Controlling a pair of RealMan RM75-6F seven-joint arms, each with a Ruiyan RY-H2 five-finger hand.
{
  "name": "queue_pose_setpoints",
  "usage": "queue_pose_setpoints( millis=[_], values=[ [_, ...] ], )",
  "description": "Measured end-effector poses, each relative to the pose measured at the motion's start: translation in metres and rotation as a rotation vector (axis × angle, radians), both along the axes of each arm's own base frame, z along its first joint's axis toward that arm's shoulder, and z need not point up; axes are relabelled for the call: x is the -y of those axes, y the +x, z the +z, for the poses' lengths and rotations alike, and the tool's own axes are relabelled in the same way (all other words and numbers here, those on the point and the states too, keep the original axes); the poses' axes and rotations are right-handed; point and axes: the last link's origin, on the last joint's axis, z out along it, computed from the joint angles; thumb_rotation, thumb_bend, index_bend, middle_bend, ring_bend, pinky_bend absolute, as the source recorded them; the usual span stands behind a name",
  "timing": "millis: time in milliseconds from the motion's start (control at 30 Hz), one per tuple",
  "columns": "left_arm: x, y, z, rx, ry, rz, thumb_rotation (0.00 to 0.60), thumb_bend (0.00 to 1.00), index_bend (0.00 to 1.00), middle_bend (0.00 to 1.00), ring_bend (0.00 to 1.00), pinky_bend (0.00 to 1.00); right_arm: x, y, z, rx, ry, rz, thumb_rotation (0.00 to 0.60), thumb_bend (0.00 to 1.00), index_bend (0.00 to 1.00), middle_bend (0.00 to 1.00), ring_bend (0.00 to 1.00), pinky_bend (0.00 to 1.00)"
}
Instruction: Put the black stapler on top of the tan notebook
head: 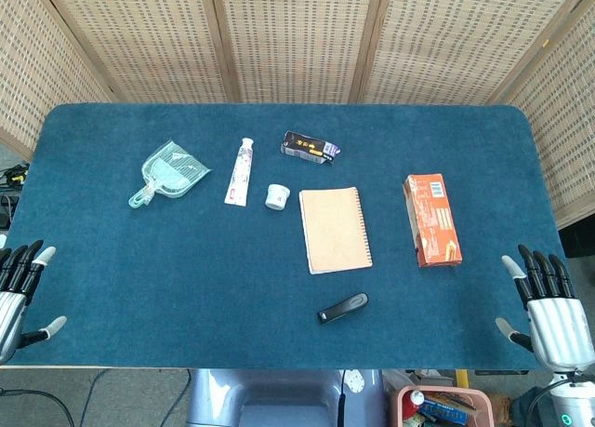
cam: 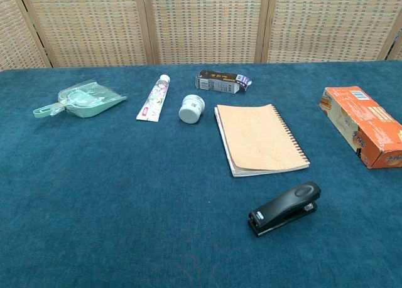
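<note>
The black stapler (head: 343, 308) (cam: 284, 208) lies on the blue table just in front of the tan spiral notebook (head: 335, 229) (cam: 259, 138), apart from it. The notebook lies flat near the table's middle with nothing on it. My left hand (head: 19, 295) hangs at the table's front left corner, fingers spread, holding nothing. At the front right corner my right hand (head: 548, 311) is likewise spread and empty. Both hands are far from the stapler, and neither shows in the chest view.
An orange box (head: 431, 219) (cam: 364, 125) lies right of the notebook. Behind and left of it are a small white jar (head: 276, 196) (cam: 191, 108), a white tube (head: 240, 170) (cam: 154, 97), a dark packet (head: 310, 148) (cam: 223, 81) and a green dustpan (head: 169, 171) (cam: 81, 100). Wicker screens stand behind.
</note>
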Motion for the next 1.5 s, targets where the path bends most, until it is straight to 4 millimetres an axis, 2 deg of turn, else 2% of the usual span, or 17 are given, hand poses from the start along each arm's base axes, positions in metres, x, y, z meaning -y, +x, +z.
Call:
queue_pose_setpoints(
  millis=[333,533,667,800,967,1167,1267,1367,1500],
  values=[
    [-0.003,0.001,0.001,0.012,-0.002,0.0,0.6,0.0,0.0,0.0,0.0,0.0,0.001,0.001,-0.007,0.024,0.057,0.005,0.6,0.0,0.0,0.0,0.0,0.0],
    [-0.01,-0.003,-0.001,0.007,-0.012,0.026,0.6,0.0,0.0,0.0,0.0,0.0,0.016,0.012,-0.025,0.041,0.185,0.106,0.6,0.0,0.0,0.0,0.0,0.0],
    [-0.016,-0.006,-0.002,0.006,-0.01,0.049,0.6,0.0,0.0,0.0,0.0,0.0,0.036,0.031,-0.045,0.001,0.32,0.234,0.6,0.0,0.02,0.02,0.0,0.05],
    [-0.02,-0.007,-0.003,0.003,0.0,0.069,0.6,0.0,0.0,0.0,0.0,0.0,0.053,0.05,-0.069,-0.043,0.455,0.314,0.6,0.0,0.08,0.05,0.0,0.08],
    [-0.023,-0.008,-0.007,-0.013,-0.009,0.08,0.6,0.0,0.0,0.0,0.0,0.0,0.07,0.067,-0.108,-0.121,0.616,0.358,0.6,0.0,0.12,0.09,0.0,0.1],
    [-0.026,-0.011,-0.008,-0.014,-0.007,0.093,0.6,0.0,0.0,0.0,0.0,0.0,0.081,0.084,-0.154,-0.197,0.741,0.371,0.6,0.02,0.15,0.13,0.0,0.11],
    [-0.027,-0.011,-0.008,-0.016,-0.01,0.093,0.6,0.0,0.0,0.0,0.0,0.0,0.084,0.094,-0.168,-0.217,0.759,0.394,0.6,0.06,0.19,0.16,0.03,0.15],
    [-0.027,-0.01,-0.009,-0.018,-0.015,0.091,0.6,0.0,0.0,0.0,0.0,0.0,0.086,0.099,-0.178,-0.238,0.775,0.398,0.6,0.13,0.27,0.24,0.1,0.22],
    [-0.027,-0.01,-0.009,-0.014,-0.011,0.092,0.6,0.0,0.0,0.0,0.0,0.0,0.088,0.104,-0.189,-0.257,0.779,0.409,0.6,0.27,0.36,0.35,0.22,0.33]
  ],
)
